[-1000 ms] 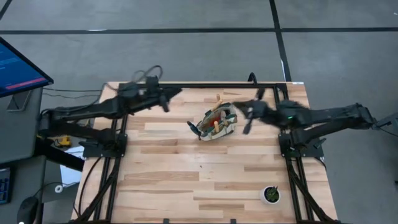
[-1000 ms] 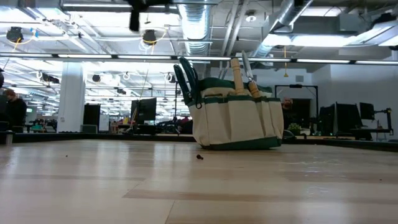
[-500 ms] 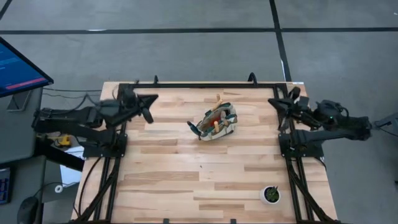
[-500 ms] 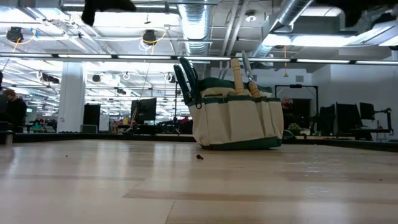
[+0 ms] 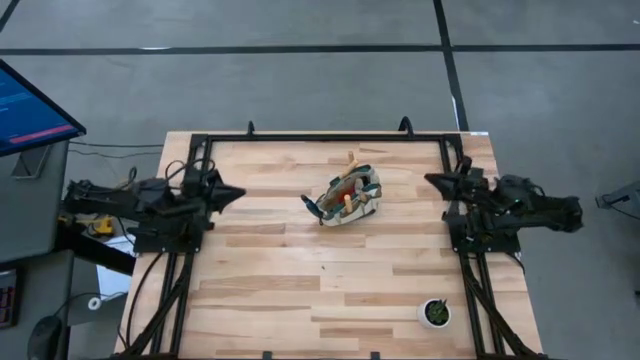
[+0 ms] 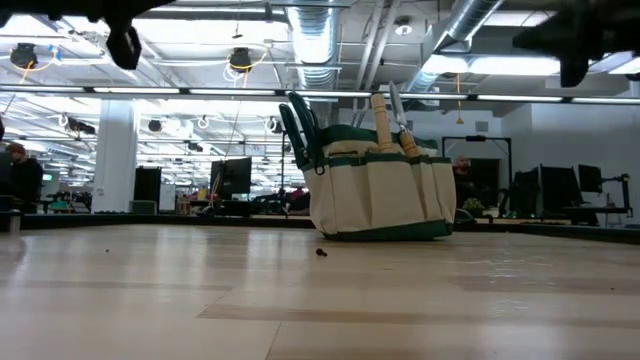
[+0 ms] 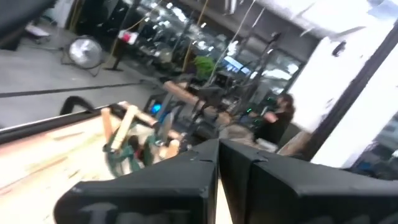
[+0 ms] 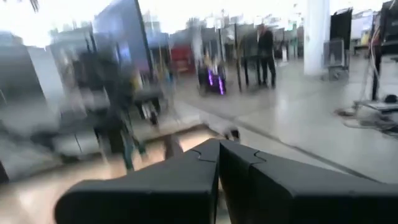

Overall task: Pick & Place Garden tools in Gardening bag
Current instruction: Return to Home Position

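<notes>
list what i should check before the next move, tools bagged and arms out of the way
1. Beige fabric tote with dark green trim upright on the light wooden table: ok.
2. Wooden-handled tools standing inside it: ok; full count: cannot tell.
3. No tool loose on the table: ok.
4. Left pincer at the left edge, apart from the tote, shut, empty: ok.
5. Right pincer at the right edge, shut, empty: ok.
6. Small round white pot with a green plant clear of both arms: ok.

beige gardening bag (image 6: 378, 195) with green trim upright mid tabletop (image 5: 300, 280), wooden-handled garden tools (image 6: 381, 119) sticking out the top
</notes>
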Available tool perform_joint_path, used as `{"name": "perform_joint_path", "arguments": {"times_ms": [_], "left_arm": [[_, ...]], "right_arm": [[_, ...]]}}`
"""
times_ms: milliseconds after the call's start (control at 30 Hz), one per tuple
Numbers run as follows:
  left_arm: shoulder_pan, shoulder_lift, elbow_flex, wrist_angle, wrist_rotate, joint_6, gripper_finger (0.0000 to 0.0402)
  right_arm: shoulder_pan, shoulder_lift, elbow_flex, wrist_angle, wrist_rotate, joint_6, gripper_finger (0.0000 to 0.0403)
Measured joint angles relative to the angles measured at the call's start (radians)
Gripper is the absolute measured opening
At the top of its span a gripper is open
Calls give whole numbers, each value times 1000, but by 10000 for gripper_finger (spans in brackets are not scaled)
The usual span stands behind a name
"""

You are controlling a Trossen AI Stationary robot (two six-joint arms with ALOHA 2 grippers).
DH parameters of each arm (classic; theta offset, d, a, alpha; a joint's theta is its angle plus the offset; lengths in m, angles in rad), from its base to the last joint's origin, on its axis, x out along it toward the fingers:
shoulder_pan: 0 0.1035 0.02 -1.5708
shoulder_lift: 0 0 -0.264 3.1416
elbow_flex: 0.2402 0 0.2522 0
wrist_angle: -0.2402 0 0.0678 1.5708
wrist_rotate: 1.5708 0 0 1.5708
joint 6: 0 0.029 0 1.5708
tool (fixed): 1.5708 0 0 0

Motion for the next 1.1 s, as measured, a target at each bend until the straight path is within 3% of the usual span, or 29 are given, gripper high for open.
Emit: {"name": "perform_joint_path", "arguments": {"times_ms": [167,333,533,800,1100], "left_arm": [[0,-136,-96,38,27,0,1],[0,-245,-175,53,93,-2,1],[0,-338,-243,63,219,-6,1],[1,-339,-318,74,379,-28,2],[1,-339,-369,118,448,-9,2]], "right_arm": [[-1,0,-71,16,-23,99,0],[-1,-3,-170,124,-124,150,0],[-1,-3,-315,397,-235,165,0],[1,4,-346,453,-235,170,0],[1,4,-346,447,-204,190,0]]}}
